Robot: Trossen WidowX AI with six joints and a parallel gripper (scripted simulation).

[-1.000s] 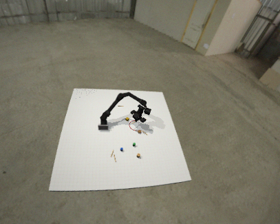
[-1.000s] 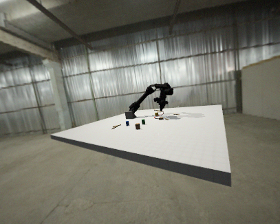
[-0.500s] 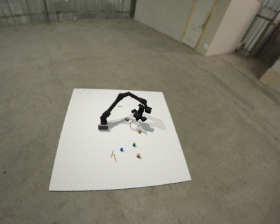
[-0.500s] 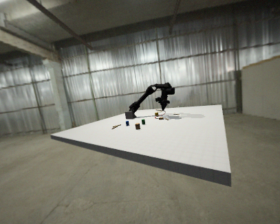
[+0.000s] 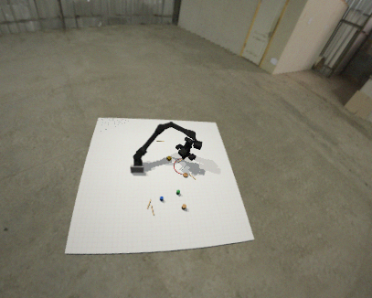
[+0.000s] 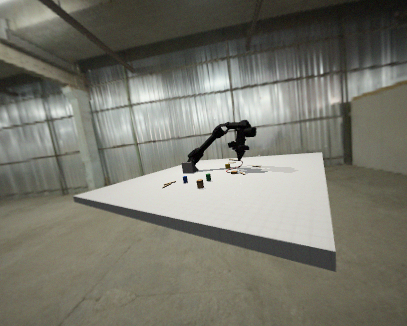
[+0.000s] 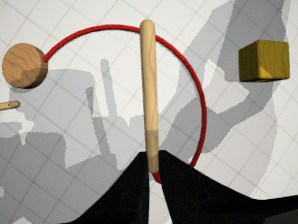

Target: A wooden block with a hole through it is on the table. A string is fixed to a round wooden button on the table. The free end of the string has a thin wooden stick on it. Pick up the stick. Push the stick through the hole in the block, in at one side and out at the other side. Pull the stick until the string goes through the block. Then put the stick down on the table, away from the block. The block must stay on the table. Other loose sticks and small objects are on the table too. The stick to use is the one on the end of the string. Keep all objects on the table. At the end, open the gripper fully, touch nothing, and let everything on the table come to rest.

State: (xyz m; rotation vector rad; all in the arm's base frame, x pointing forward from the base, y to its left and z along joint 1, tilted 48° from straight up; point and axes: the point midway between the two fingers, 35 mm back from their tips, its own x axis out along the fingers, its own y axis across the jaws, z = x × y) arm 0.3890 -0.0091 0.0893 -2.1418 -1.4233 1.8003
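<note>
My gripper is shut on the string-end end of the pale wooden stick, above the table. The stick points away from the fingertips, up the wrist view. The red string curves in a wide arc from the stick's held end, under the stick, to the round wooden button on the table. The yellow-brown block stands on the table, right of the stick in the wrist view and apart from it. Its hole does not show clearly.
A loose stick lies beside the button. Two more sticks lie near a blue object, a green one and a brown one. Another stick lies behind the block.
</note>
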